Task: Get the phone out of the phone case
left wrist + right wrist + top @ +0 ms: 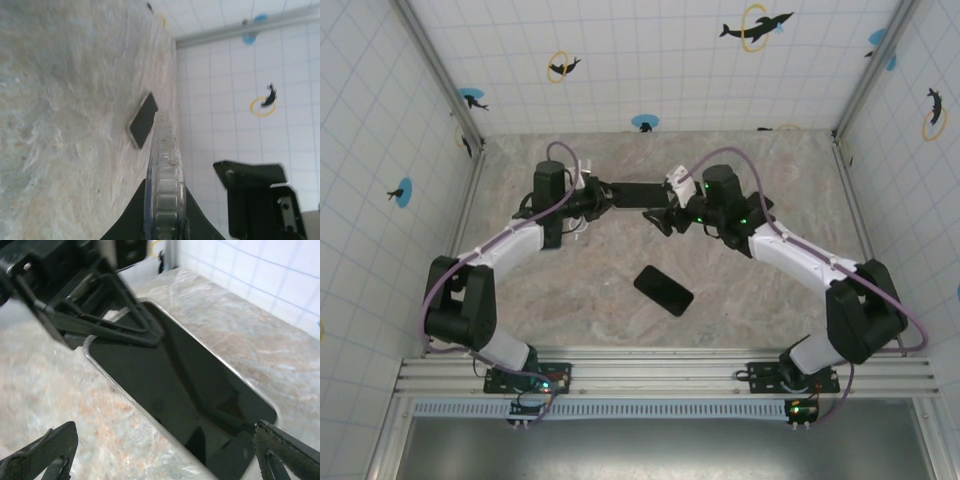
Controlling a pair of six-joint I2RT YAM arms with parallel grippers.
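Note:
A black phone (663,290) lies flat on the table by itself, seen in the left wrist view as a dark slab (143,120). The case (638,193), clear-rimmed with a dark glossy face (170,380), hangs level above the table between the two arms. My left gripper (602,196) is shut on the case's left end, and its fingers pinch the ribbed clear edge (165,170). My right gripper (665,215) stands open at the case's other end. Its fingers (50,450) are spread wide, and I cannot tell whether they touch the case.
Tiled walls with dolphin stickers close in the marbled table (760,170) on three sides. The arm bases sit on a rail (660,375) at the near edge. The right gripper's black body (255,190) sits close beside the case edge.

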